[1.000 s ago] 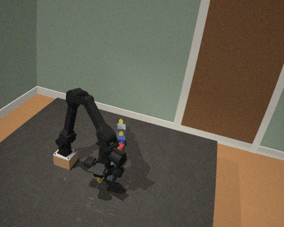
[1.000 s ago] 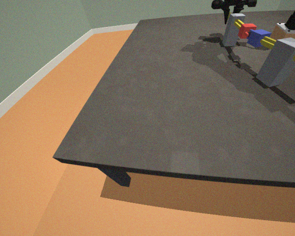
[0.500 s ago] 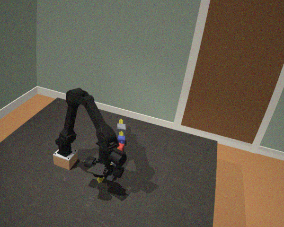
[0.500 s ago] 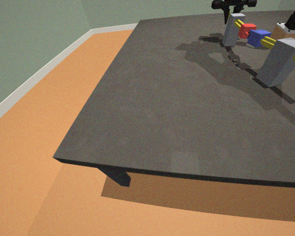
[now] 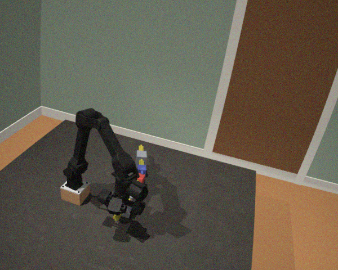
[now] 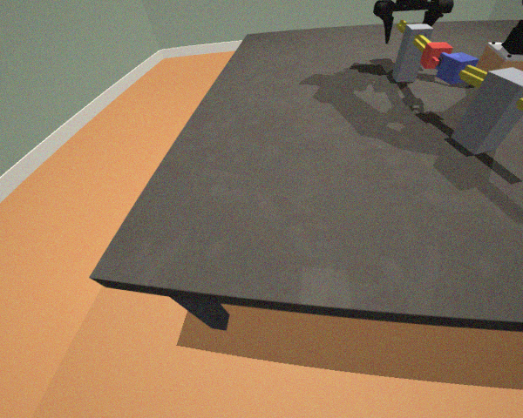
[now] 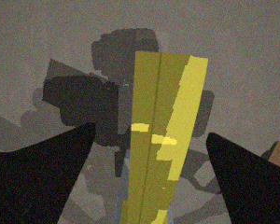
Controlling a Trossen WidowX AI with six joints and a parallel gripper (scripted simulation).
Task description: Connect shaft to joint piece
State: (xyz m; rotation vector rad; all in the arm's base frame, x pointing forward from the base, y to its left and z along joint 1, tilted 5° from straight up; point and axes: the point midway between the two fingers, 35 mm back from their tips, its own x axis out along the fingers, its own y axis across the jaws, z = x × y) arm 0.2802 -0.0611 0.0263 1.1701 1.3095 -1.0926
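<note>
The near grey block point(image 6: 489, 112) bears the first yellow shaft point(image 6: 472, 75) point(image 5: 141, 162), which ends in a blue hinge piece point(image 6: 456, 67) point(image 5: 141, 168). The red joint piece point(image 6: 437, 55) point(image 5: 141, 177) sits against it, on the side towards the second shaft. The second yellow shaft point(image 6: 422, 43) point(image 5: 116, 217) point(image 7: 151, 93) passes through the far grey block point(image 6: 412, 54) and reaches the red piece. How deep its tip sits is hidden. My gripper point(image 6: 405, 31) point(image 7: 151, 133) is open, with its fingers apart on either side of the second shaft's outer end, a gap showing on both sides.
The dark table top point(image 6: 253, 202) point(image 5: 216, 232) carries both blocks. The arm's wooden base block point(image 5: 72, 196) stands to the side of them. The arm arches over the second shaft in the top view and hides the far grey block there.
</note>
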